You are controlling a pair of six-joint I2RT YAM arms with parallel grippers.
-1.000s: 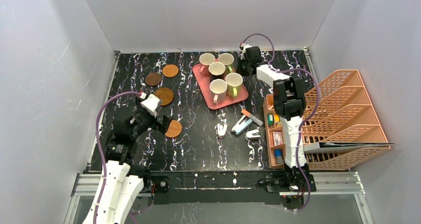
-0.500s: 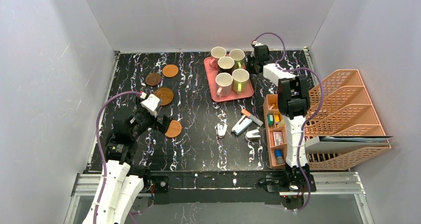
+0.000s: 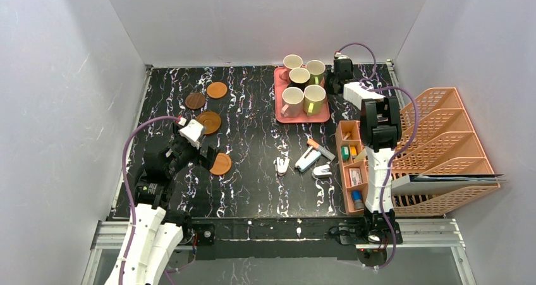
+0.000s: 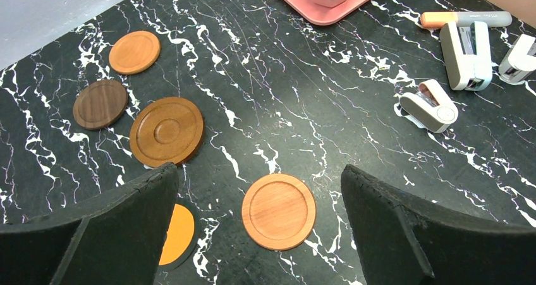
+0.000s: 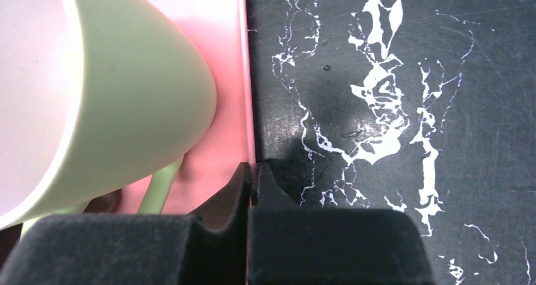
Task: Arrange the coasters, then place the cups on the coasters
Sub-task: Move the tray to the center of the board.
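Note:
Several coasters lie at the left: an orange one, a dark brown one, a wide rimmed brown one and a rimmed orange one. My left gripper hovers open over that rimmed orange coaster, and one finger half covers a flat orange coaster. Several cups stand on the pink tray at the back right, among them a yellow-green cup. My right gripper is shut on the tray's right rim.
White staplers, a blue-white stapler and a marker lie mid-table. An orange desk organiser and a slanted file rack stand along the right edge. Walls close in the table on three sides.
My right gripper has dragged the pink tray with its cups to the right and towards the back. The left arm and the coasters have not moved.

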